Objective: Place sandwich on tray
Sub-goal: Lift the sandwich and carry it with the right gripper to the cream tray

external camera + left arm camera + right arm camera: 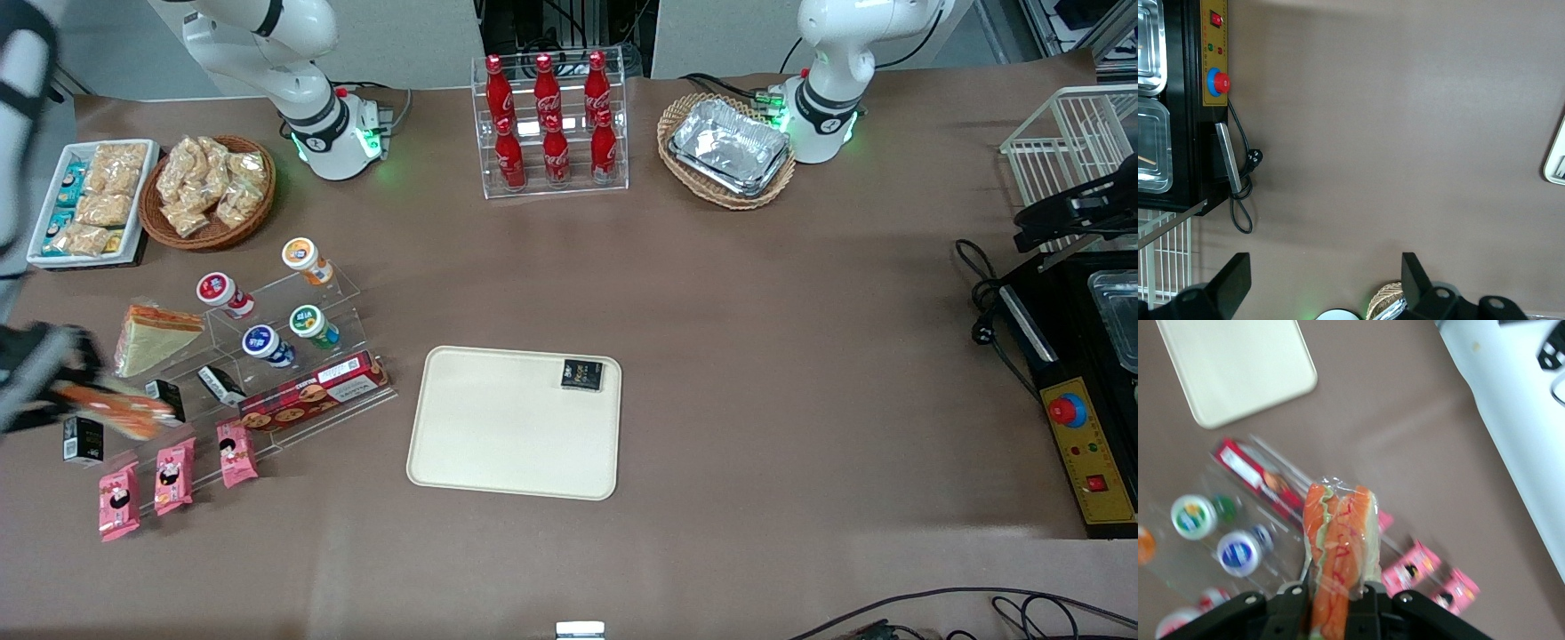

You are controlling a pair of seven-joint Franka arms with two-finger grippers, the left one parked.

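The small clear-wrapped wedge sandwich [1340, 547] with pale bread and orange-red filling layers is pinched between the two black fingers of the right arm's tool [1331, 600]; the wrist camera shows the fingers [1293, 603] pressed against both bread faces at the sandwich's base, with the wedge standing out past the fingertips. In the front view the tool [53, 391] shows blurred, raised above the working arm's end of the brown paper-covered bench [756, 356], with the sandwich [116, 411] sticking out sideways from it as an orange streak, over the clear acrylic stepped display stand [293, 356]

The large flat cream-beige rectangular plastic tray [498, 427] with rounded corners lies on the bench well apart from the held sandwich, toward the middle of the bench. A small black packet [582, 374] lies in one of its corners, the one farther from the front camera and toward the parked arm's end

On the stand sit round-lidded cups [311, 322], a long red biscuit box [311, 400] and small black packets. The larger wedge sandwich [153, 338] with a broad pale triangular face rests at the stand's edge, farther from the front camera than the held sandwich. Three pink snack packets [173, 476] lie on the stand, along its edge nearest the front camera
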